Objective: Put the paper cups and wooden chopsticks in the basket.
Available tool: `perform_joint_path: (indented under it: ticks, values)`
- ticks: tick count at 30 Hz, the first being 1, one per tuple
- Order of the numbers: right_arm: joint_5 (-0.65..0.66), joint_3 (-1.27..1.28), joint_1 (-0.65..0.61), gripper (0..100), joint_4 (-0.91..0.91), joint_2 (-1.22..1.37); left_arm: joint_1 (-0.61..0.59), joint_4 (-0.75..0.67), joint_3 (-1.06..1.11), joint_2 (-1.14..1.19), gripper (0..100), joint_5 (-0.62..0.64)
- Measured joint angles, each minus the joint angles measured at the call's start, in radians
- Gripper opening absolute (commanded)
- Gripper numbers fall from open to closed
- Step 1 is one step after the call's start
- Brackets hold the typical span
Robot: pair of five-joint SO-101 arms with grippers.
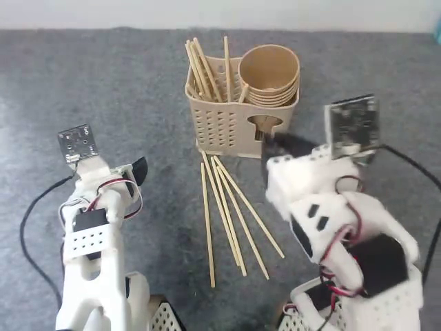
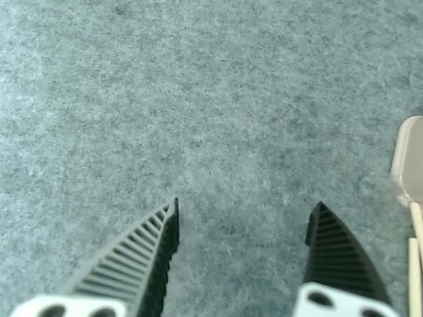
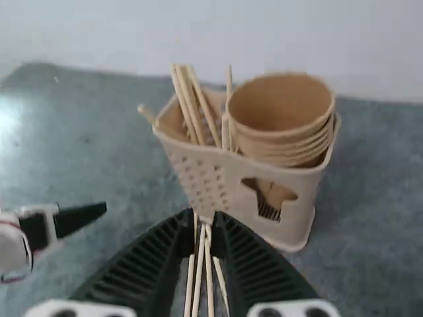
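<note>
A tan slotted basket (image 1: 224, 127) stands upright near the far edge of a grey carpet (image 1: 96, 89), just in front of a pale wall (image 1: 138, 12). Its right compartment holds a nested stack of paper cups (image 1: 269, 69), mouths up. Its left compartment holds a bundle of wooden chopsticks (image 1: 201, 69) standing on end and leaning, their tips above the rim.

Several loose chopsticks (image 1: 231, 214) lie flat on the carpet in front of the basket. They fan out from its base toward the two arms, and their far ends almost touch the basket's front wall.

The left claw (image 2: 241, 221) hovers over the carpet to the left of the loose chopsticks, apart from them. Its two black fingers (image 2: 155, 254) are spread wide with nothing between them. A broad stretch of carpet lies to the left of the basket.

The right arm (image 1: 324, 207) stands just beside the loose chopsticks, near the basket's right front corner. The right claw (image 3: 201, 221) points at the basket's front, with the loose chopsticks in line with it. Whether it grips them cannot be told.
</note>
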Motion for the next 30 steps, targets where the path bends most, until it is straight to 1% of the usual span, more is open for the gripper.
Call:
perform_joint_path:
  ticks: [1,5,11,13,16,18,25,30]
  values:
    - [0.0,0.032,-0.031,5.2,0.014,0.008,0.0,0.0,0.0,0.0,29,0.0]
    - [0.0,0.196,-0.086,5.2,-0.002,0.087,0.0,0.0,0.0,0.0,29,0.0]
    - [0.0,0.396,-0.1,5.4,-0.152,0.203,0.0,0.0,0.0,0.0,29,0.0]
    - [0.0,0.44,-0.103,8.3,-0.206,0.259,0.0,0.0,0.0,0.0,29,0.0]
    - [0.0,0.465,-0.103,16.8,-0.261,0.356,0.0,0.0,0.0,0.0,29,0.0]
    - [0.0,0.465,-0.103,20.7,-0.279,0.428,0.0,0.0,0.0,0.0,29,0.0]
    - [0.0,0.465,-0.104,21.2,-0.376,0.672,0.0,0.0,0.0,0.0,29,0.0]
    - [0.0,0.465,-0.153,21.3,-0.437,0.764,0.0,0.0,0.0,0.0,29,0.0]
